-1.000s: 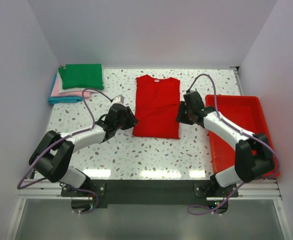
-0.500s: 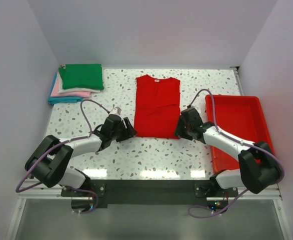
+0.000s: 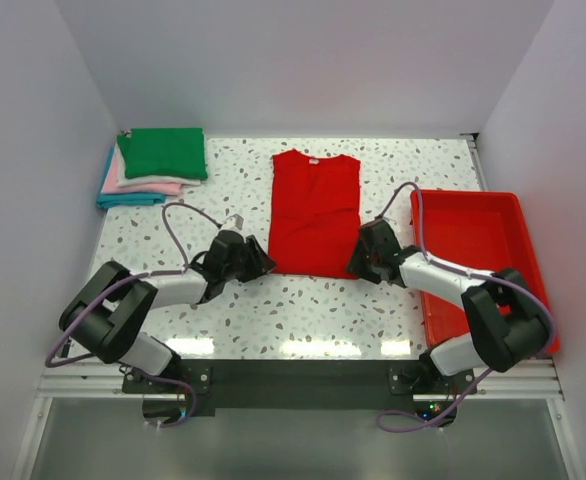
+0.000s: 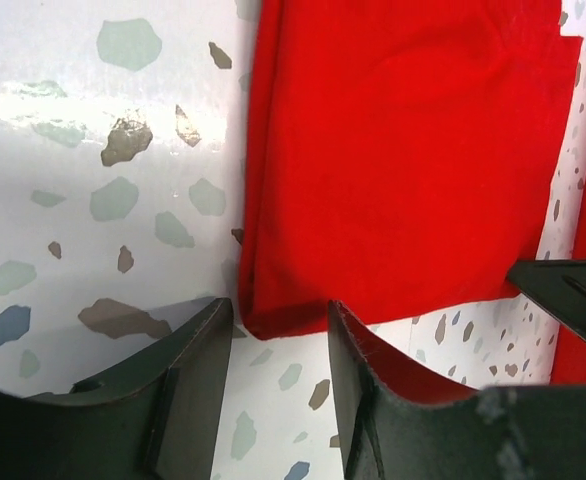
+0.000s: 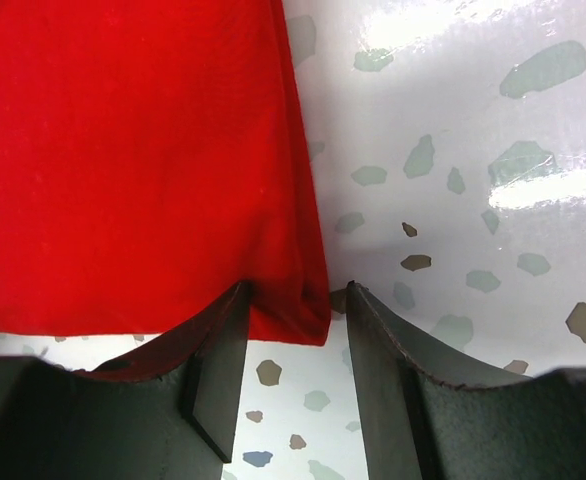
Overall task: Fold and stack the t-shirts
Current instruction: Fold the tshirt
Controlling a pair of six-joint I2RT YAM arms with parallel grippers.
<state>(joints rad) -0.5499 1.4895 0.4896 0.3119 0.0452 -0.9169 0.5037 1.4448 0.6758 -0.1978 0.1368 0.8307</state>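
Since the red t-shirt (image 3: pixel 315 215) lies lengthwise near-to-far, I see left gripper (image 3: pixel 260 262) & right gripper (image 3: pixel 356 262) open, each astride one near corner.

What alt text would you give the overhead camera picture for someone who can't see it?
A red t-shirt lies flat on a speckled table, with a robot's left hand and right hand at its near corners. Folded shirts, green on top, are stacked far left; a red tray sits on the right.
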